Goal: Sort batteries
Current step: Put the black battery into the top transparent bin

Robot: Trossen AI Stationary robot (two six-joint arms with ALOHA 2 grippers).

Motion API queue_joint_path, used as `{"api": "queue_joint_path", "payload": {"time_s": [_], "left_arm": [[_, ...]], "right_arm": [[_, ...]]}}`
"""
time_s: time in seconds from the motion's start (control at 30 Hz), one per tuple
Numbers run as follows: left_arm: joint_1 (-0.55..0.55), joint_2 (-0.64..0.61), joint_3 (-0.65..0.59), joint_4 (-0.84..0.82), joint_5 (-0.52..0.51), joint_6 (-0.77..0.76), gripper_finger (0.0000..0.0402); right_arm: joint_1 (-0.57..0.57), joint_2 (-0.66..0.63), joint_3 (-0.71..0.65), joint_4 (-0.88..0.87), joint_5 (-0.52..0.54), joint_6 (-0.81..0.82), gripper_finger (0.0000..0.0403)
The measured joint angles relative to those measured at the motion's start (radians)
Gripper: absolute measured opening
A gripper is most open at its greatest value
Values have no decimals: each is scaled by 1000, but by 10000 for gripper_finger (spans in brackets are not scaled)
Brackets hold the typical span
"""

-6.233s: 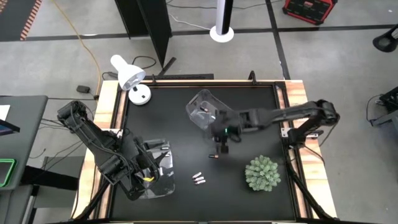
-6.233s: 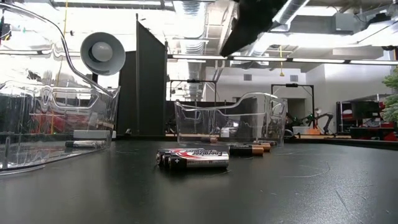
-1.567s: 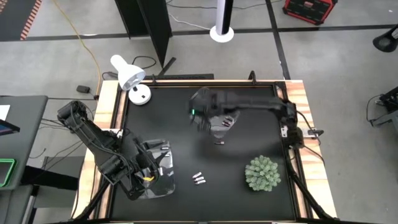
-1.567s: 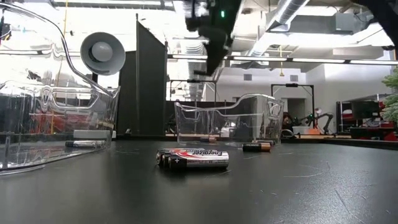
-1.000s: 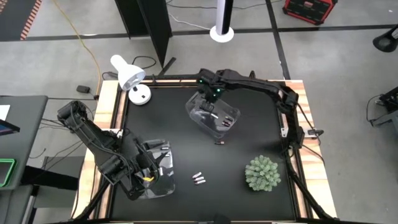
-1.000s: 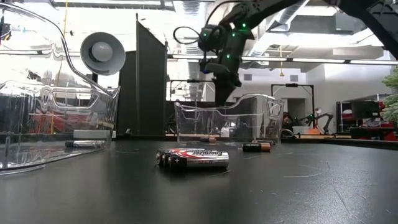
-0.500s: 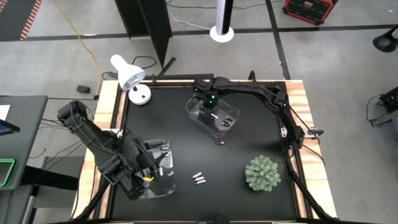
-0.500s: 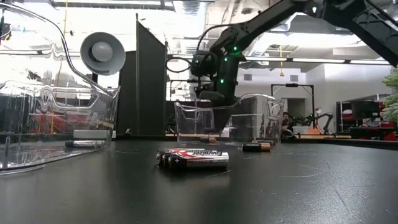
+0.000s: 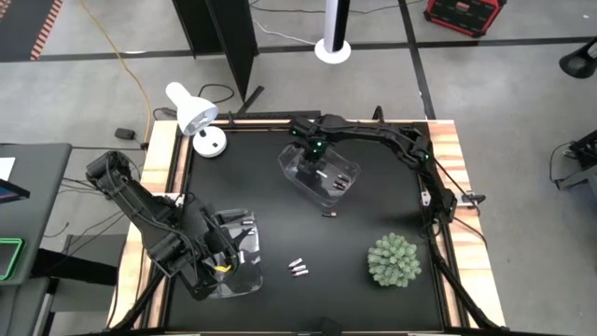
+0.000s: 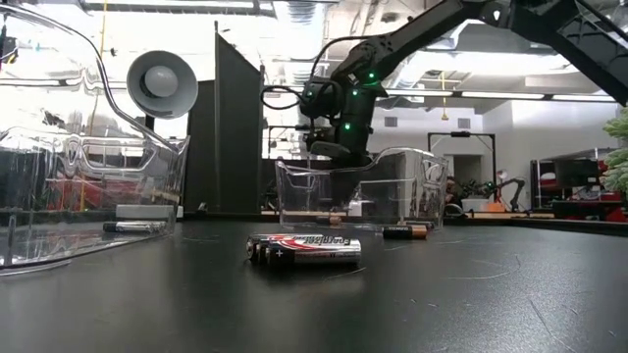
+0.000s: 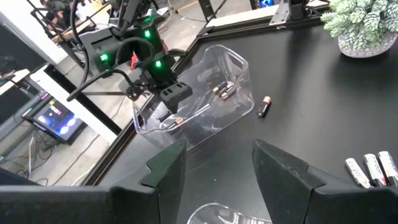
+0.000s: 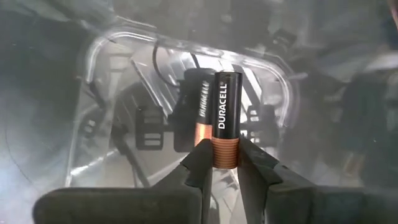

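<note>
At the table's left, the left gripper is waiting open over a clear bin; three silver batteries are lying mid-table. Further right, the right gripper is pinching a Duracell battery above the far clear bin, seemingly releasing it. Only the right wrist view is showing this grip.

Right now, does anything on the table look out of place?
One dark copper-ended battery lies loose on the black table, just outside the far clear bin. Three silvery batteries also lie loose near the other bin. Nothing looks spilled or damaged.
</note>
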Motion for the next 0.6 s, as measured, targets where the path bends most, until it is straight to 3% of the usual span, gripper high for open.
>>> {"api": "queue_joint_path", "payload": {"time_s": [0.37,0.6], "left_arm": [[0,0,0,0,0,0,177],[0,0,0,0,0,0,177]], "right_arm": [[0,0,0,22,0,-18,85],[1,0,0,22,24,-12,135]]}}
